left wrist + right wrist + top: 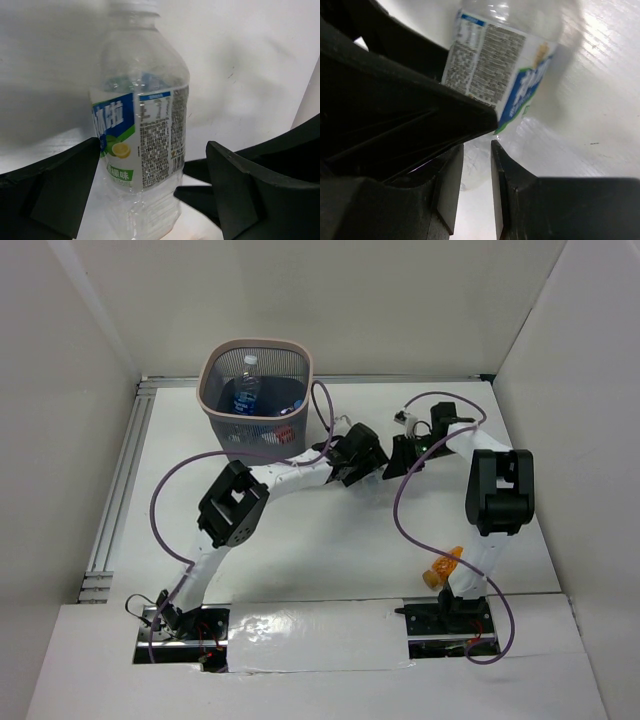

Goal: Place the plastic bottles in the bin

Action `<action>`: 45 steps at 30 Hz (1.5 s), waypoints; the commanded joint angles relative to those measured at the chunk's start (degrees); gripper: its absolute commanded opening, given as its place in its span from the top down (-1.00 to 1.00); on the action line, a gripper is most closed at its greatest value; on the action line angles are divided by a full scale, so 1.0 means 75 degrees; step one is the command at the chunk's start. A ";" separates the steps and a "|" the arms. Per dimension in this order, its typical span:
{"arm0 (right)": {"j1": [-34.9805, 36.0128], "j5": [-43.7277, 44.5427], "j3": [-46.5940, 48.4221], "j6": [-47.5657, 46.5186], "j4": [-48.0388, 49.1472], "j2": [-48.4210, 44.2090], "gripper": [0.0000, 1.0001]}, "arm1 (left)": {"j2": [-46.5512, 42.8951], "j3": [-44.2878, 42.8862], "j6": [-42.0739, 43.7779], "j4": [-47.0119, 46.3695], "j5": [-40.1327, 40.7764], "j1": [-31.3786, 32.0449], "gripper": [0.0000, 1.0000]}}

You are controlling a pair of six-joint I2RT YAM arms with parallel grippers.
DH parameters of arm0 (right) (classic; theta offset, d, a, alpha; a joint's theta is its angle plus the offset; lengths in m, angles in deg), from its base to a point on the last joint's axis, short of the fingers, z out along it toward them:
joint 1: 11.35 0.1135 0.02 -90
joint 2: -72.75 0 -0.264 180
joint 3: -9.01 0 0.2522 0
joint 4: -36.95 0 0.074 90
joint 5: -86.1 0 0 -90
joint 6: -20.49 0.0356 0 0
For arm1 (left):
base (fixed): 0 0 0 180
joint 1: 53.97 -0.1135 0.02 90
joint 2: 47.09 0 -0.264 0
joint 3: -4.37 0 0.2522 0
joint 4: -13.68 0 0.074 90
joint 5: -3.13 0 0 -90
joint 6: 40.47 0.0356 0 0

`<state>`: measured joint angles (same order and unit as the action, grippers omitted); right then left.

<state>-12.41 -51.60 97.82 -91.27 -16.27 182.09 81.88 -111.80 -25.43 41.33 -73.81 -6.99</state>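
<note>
1. Now, the left gripper stands wide open around an upright clear bottle with a blue-and-green label. One finger looks to touch the label and the other is apart from it, so nothing is gripped yet.
2. Right gripper: its fingers are drawn nearly together with only a slit between them, and nothing is in it. It sits nose to nose with the left gripper, the bottle just past its tips.
3. Risk one is a lopsided close. With one finger at the label, the other could shove the light bottle sideways and tip it or skate it across the table.
4. Risk two is a clash. The grippers are so close that a swing by either could knock the other, or the bottle.
5. Risk three is the thin plastic. A hard squeeze may buckle it and pop it out; a soft one may let it slip on the carry.
6. Risk four: the bin, beyond and left of the grippers, is tall, with bottles inside. A low carry would hit its rim.
7. Watch the orange bottle too. It lies against the right arm near its base, and an arm move could roll it away.
</note>
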 commanded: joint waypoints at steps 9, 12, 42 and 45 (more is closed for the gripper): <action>0.0188 -0.0658 -0.0561 -0.0426 -0.0164 -0.0691 0.09 | 0.0593 -0.0398 0.0244 0.0281 -0.0124 0.0005 -0.46; 0.0118 -0.0729 -0.0561 -0.0602 -0.0257 -0.0797 -0.03 | 0.0593 -0.0151 0.0419 0.0281 -0.0218 0.0005 -0.16; -0.3550 -0.0413 -0.1756 -0.5067 -0.2086 -0.4629 -0.24 | -0.4244 -0.0491 0.5272 -0.1664 0.0073 -0.0531 1.00; -0.3550 -0.0413 -0.1826 -0.5394 -0.2168 -0.4629 -0.28 | -0.5170 0.0163 0.5341 -0.1828 0.1159 -0.1116 1.00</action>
<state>-39.19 -52.61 84.38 -127.53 -31.00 148.45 48.50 -114.07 11.66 32.24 -74.66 -10.33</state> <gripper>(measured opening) 0.632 0.730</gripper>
